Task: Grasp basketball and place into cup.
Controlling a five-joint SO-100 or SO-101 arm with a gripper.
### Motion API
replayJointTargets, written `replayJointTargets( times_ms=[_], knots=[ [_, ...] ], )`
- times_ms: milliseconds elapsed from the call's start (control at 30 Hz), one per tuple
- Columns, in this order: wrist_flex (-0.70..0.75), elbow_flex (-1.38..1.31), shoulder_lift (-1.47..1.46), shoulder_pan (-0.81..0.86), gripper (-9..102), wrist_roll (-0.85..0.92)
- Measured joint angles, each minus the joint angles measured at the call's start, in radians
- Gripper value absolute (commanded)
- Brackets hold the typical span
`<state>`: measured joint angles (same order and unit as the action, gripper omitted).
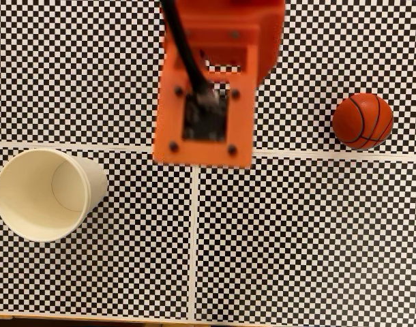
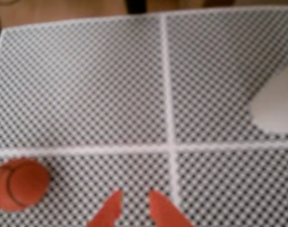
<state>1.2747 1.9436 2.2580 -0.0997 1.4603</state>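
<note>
Orange end effector (image 2: 134,208) tips are poking in at the bottom edge of the wrist view, parted by a narrow gap and gripping nothing, hanging above the checkered table (image 2: 87,85). Off to their left in that view, the basketball (image 2: 19,183) is sitting on the checkered surface, well apart from the white cup (image 2: 276,106) at the right edge. Seen from the fixed view, the arm (image 1: 208,82) is reaching in from the top between the upright cup (image 1: 48,194) at left and the basketball (image 1: 362,121) at right.
</note>
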Motion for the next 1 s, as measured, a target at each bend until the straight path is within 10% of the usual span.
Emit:
replayJointTargets(
  times_ms=[1000],
  knots=[
    [0.225,-0.456,-0.456,-0.396,0,-0.311]
  ],
)
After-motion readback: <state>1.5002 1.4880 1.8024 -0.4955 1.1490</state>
